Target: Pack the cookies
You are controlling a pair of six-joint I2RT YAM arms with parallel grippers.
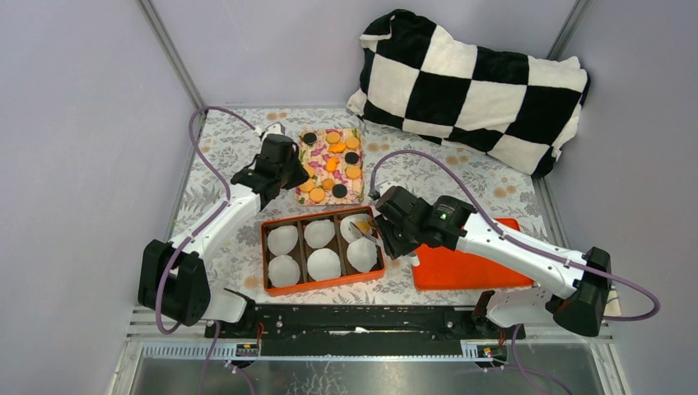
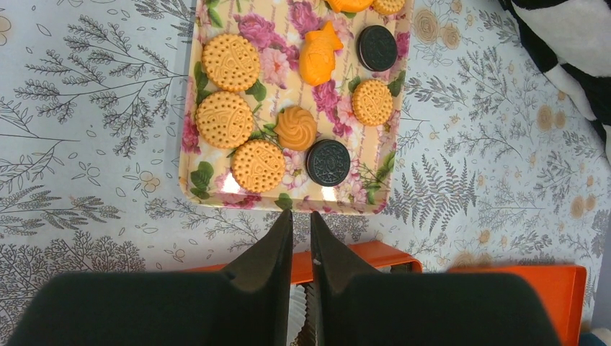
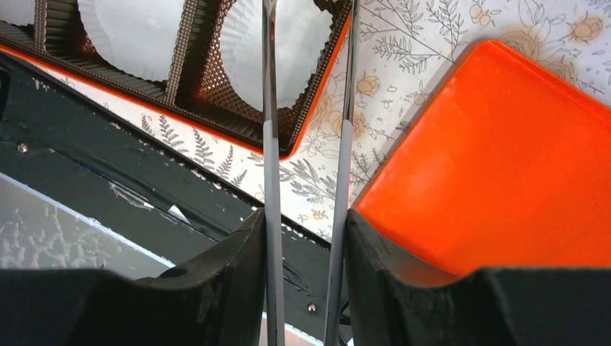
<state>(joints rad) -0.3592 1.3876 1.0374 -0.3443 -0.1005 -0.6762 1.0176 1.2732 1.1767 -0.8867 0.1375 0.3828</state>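
Note:
The cookies [image 1: 331, 164], orange-yellow with a few black, lie on a floral tray [image 1: 355, 197]. The left wrist view shows them close up [image 2: 225, 119], with a black one [image 2: 328, 162] near the tray's near rim [image 2: 216, 198]. My left gripper [image 1: 295, 177] [image 2: 301, 215] hovers just short of that rim, its jaws nearly together and empty. My right gripper [image 1: 387, 234] [image 3: 304, 216] is shut on metal tongs [image 3: 270, 108] that reach over the right end of an orange box [image 1: 265, 255] [image 3: 317, 94] lined with white paper cups [image 1: 323, 263] [image 3: 281, 43]. The tong tips are out of the wrist view.
An orange lid [image 1: 465, 263] [image 3: 504, 166] lies flat right of the box, under my right arm. A black-and-white checkered pillow [image 1: 473, 86] lies at the back right. The black base rail [image 3: 108, 166] runs along the box's near side. Grey walls close in the flowered tablecloth.

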